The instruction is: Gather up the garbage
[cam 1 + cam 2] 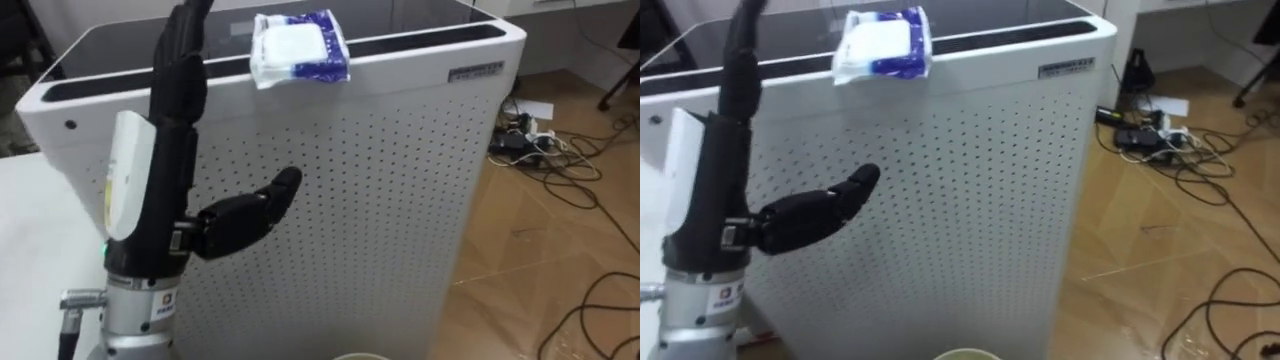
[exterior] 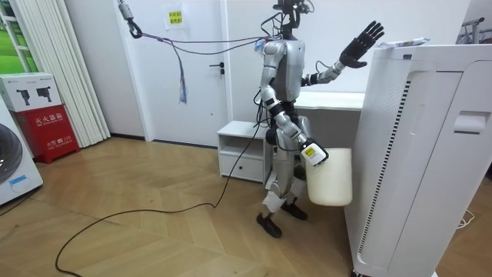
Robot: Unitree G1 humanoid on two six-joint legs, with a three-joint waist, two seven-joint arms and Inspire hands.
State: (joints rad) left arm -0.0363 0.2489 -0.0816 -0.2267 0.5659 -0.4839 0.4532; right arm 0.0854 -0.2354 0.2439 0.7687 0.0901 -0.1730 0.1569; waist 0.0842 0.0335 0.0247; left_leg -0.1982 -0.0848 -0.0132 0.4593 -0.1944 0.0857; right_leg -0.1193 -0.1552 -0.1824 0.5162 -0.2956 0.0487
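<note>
purifier cabinet (image 1: 400, 200): big white perforated box with a dark glossy top, and the robot stands a short step away from it
bin (image 2: 332, 181): white tub hanging at the robot's side by its right hand (image 2: 311, 154); can't tell how the fingers sit
left hand (image 1: 178, 110): raised, fingers straight, thumb out, holding nothing, near the pack but apart from it
tissue pack (image 1: 298, 45): lies on the cabinet's front top edge. Looks light, squashy, with slick film, so I'd wrap the fingers across its narrow middle

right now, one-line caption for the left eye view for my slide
Open left robot hand raised before a white perforated unit with a blue-and-white packet on top.
</note>
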